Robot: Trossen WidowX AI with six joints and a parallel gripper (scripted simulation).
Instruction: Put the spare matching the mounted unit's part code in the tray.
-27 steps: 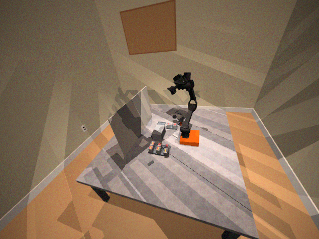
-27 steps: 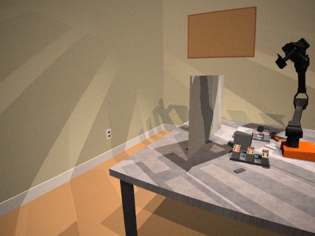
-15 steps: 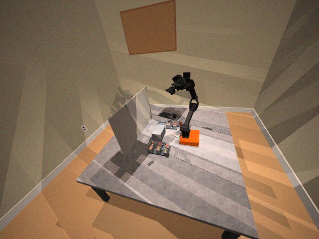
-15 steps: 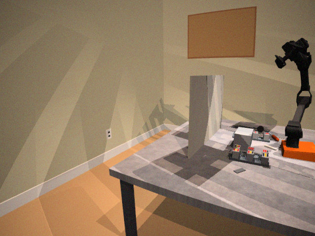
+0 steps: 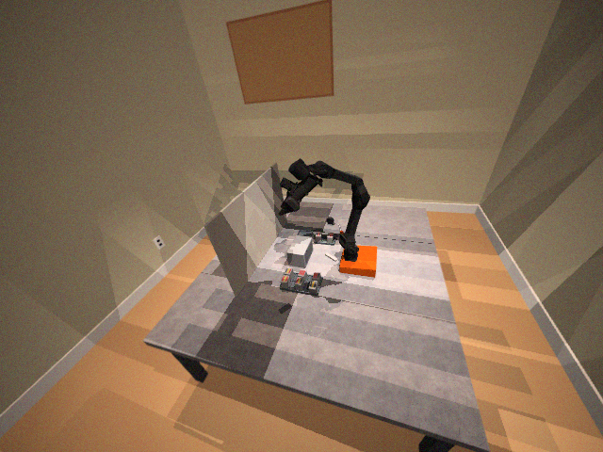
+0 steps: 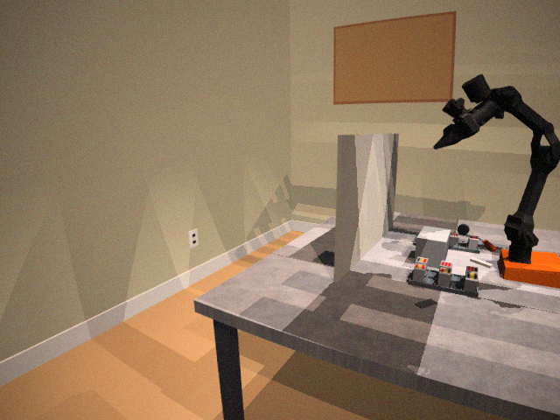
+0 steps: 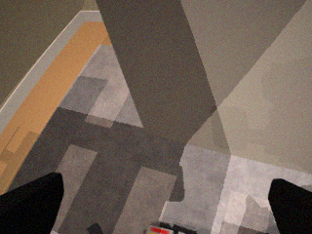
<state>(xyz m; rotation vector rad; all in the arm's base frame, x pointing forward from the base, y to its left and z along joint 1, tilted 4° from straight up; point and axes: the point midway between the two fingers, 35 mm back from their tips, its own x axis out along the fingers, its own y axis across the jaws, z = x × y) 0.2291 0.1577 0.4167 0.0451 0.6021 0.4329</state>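
Note:
My gripper [image 5: 282,212] [image 6: 436,146] [image 7: 168,187] is open and empty, high above the table beside the tall panel. A dark rack [image 5: 300,292] [image 6: 431,283] on the table holds several small grey spares with red and yellow labels. One labelled spare [image 6: 471,274] stands at its right end; the top of another [image 7: 160,230] shows at the bottom of the wrist view. A second rack with similar units [image 5: 330,237] [image 6: 473,242] lies farther back. The label codes are too small to read. I cannot tell which thing is the mounted unit or the tray.
A tall grey panel [image 5: 257,218] [image 6: 368,194] [image 7: 156,63] stands on the left. A grey box [image 5: 299,251] [image 6: 432,248] stands between the racks. A white stick [image 5: 332,256] [image 6: 480,262] lies near the orange base [image 5: 360,263] [image 6: 528,271]. A dark flat piece [image 6: 425,304] lies before the front rack.

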